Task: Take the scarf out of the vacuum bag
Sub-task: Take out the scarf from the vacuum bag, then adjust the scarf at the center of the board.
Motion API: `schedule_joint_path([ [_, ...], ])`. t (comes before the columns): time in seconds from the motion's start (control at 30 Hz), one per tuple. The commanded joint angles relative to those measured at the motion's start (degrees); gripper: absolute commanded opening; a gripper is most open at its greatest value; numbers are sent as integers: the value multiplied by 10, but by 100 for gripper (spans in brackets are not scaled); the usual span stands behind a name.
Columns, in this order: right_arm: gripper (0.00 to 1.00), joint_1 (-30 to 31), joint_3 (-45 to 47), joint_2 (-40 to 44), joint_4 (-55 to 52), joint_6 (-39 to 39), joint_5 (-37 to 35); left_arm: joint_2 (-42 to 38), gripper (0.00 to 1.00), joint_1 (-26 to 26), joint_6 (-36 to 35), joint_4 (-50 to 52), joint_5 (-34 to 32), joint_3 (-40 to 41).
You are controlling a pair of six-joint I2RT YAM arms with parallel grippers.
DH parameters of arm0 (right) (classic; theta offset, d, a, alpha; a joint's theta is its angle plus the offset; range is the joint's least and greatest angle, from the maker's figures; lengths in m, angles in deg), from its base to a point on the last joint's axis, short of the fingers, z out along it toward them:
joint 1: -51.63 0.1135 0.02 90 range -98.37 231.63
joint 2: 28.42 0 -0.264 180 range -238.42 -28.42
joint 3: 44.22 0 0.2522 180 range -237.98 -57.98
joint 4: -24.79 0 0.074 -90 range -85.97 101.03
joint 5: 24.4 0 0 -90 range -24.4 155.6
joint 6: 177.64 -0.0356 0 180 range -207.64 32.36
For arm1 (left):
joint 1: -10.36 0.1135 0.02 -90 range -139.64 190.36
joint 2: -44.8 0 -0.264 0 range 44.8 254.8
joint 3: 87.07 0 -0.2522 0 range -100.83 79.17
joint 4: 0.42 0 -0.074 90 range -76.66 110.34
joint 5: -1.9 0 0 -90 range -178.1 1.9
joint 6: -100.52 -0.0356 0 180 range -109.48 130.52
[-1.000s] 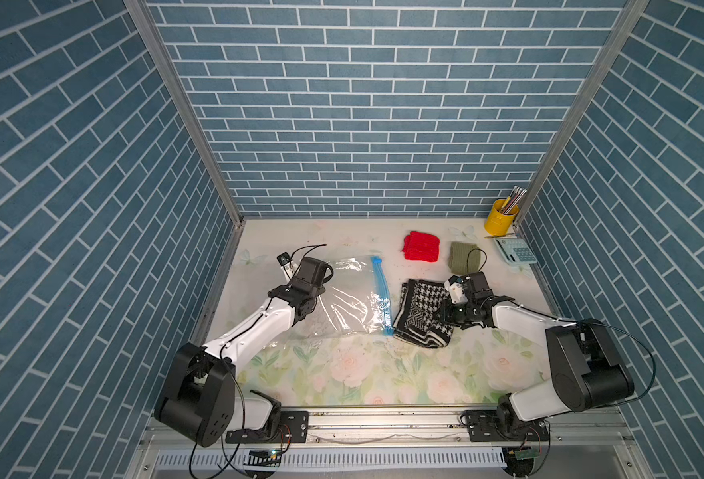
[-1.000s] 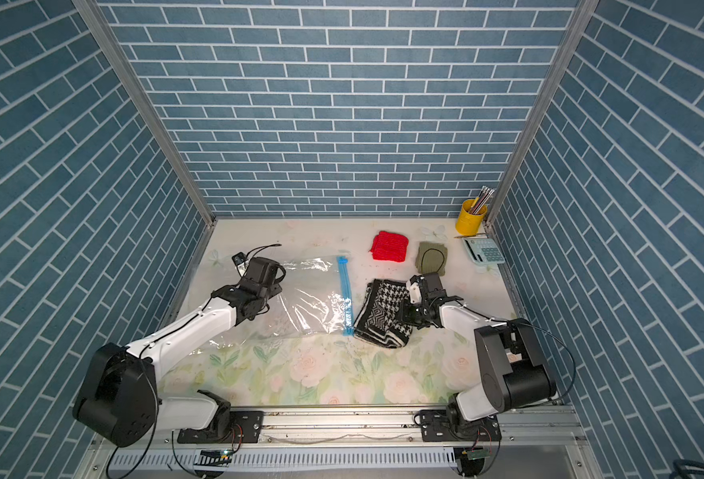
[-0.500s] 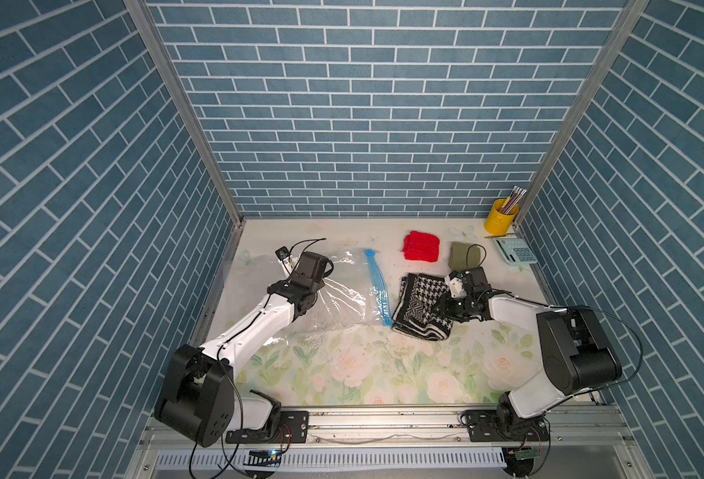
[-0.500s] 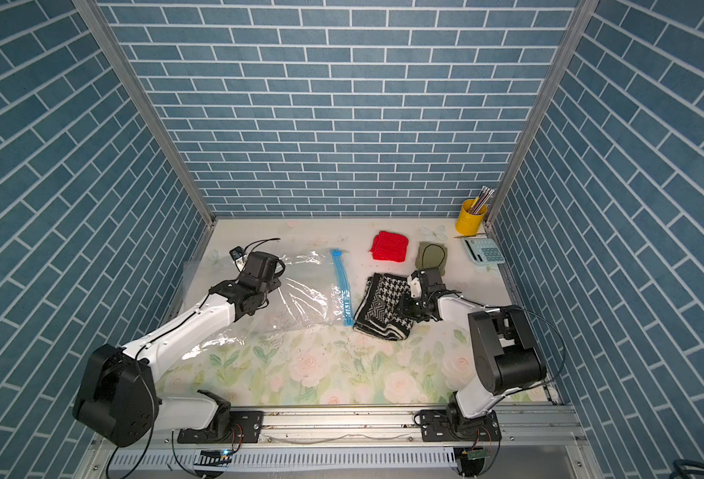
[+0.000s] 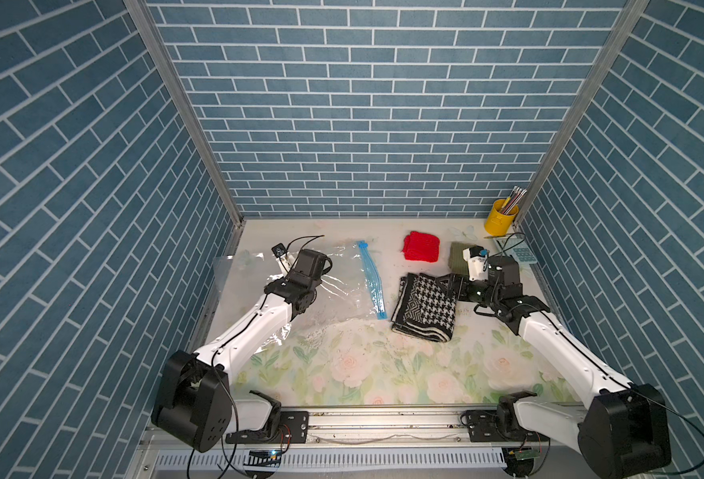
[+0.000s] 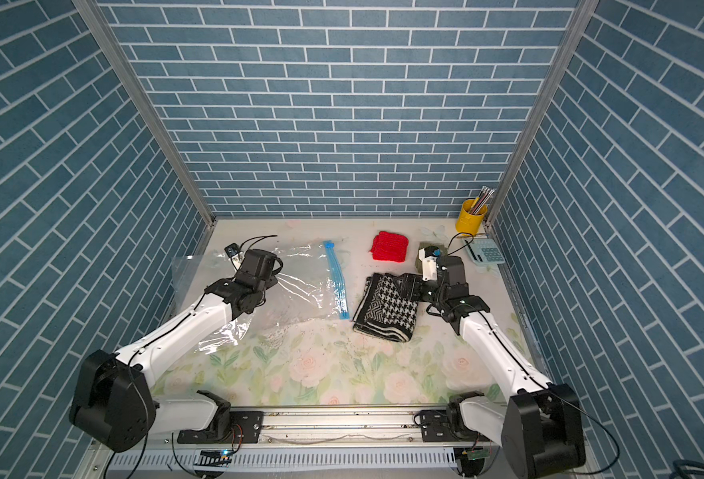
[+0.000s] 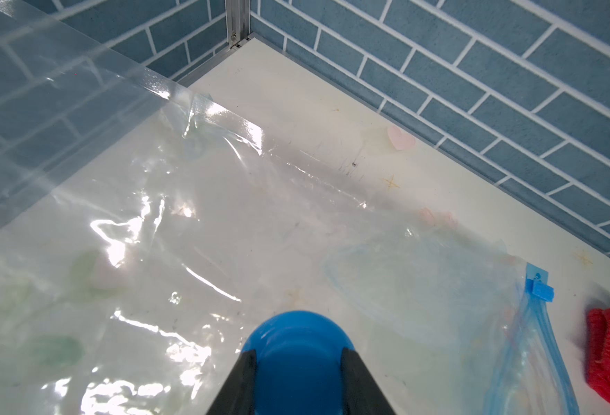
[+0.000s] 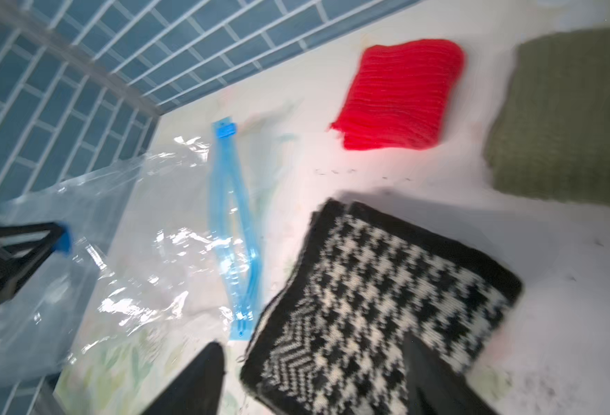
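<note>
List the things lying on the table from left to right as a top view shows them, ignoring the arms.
vacuum bag → zip strip → red cloth → olive cloth → calculator. Left out, since they overlap neighbours: scarf, pencil cup.

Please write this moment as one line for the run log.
scarf: folded, outside vacuum bag | left claw: shut on valve cap | right claw: open over scarf
</note>
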Motion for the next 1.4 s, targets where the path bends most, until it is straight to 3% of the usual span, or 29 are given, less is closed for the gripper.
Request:
schedule_joint_path([
  [0.0,28,1,44,-35,70,-19,115,-17,29,3,-5,17,-18,-13],
  [0.07,8,0,78,-54,119,-31,117,-22,29,3,-3,15,-14,-11],
  [0.13,0,0,109,-82,168,-38,102,-26,30,3,-3,15,-12,-13],
  [0.37,0,-22,143,-206,217,-41,77,-23,30,3,-3,19,-14,-22],
  [0.53,0,-22,141,-134,186,-31,109,-27,30,3,-4,16,-11,-22],
  [0.77,0,12,169,-108,314,-104,238,-28,30,2,-5,18,-9,-22],
  [1.1,0,52,190,-318,427,-133,236,-30,30,0,-3,24,-10,-26],
  [1.37,0,35,154,-200,378,-135,246,-27,30,0,-3,27,-9,-28],
])
